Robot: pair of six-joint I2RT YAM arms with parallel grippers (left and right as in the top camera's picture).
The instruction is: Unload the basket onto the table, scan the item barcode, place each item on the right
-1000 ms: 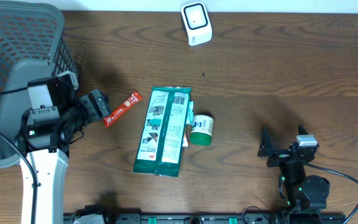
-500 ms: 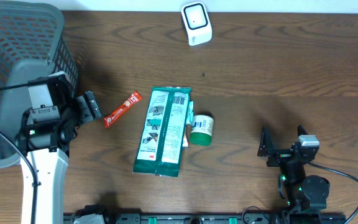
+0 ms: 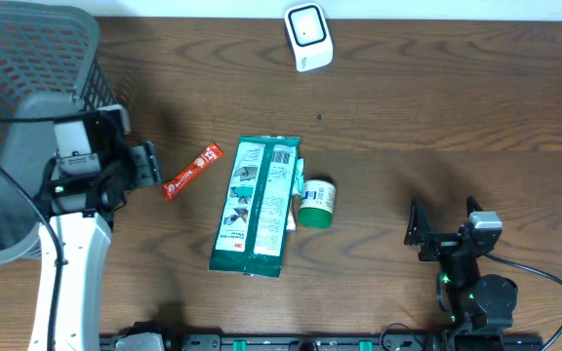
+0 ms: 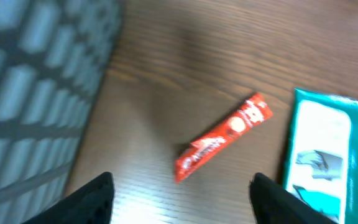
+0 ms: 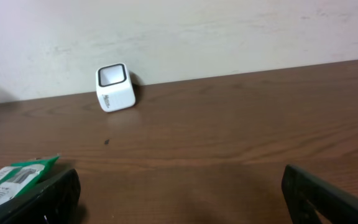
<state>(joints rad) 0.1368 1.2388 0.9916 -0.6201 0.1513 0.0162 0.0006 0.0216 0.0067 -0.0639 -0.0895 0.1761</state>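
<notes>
The red sachet (image 3: pixel 191 171) is seen from overhead lying flat and aslant on the wooden table (image 3: pixel 437 107), between the left gripper (image 3: pixel 144 164) and a green-and-white flat pack (image 3: pixel 258 206), touching neither. A small green-and-white jar (image 3: pixel 316 203), shown by the overhead view alone, is set just beside the pack's right edge. In the left wrist view that gripper's fingers are seen apart with nothing between them and the sachet just ahead, its print blurred. The grey mesh basket (image 3: pixel 27 58) is placed at that arm's outer side. The white barcode scanner (image 5: pixel 115 87) is given from the side only by the right wrist view, close to a pale wall (image 5: pixel 229 31). The right gripper (image 5: pixel 179 208) is held wide apart and empty, well away from the items
</notes>
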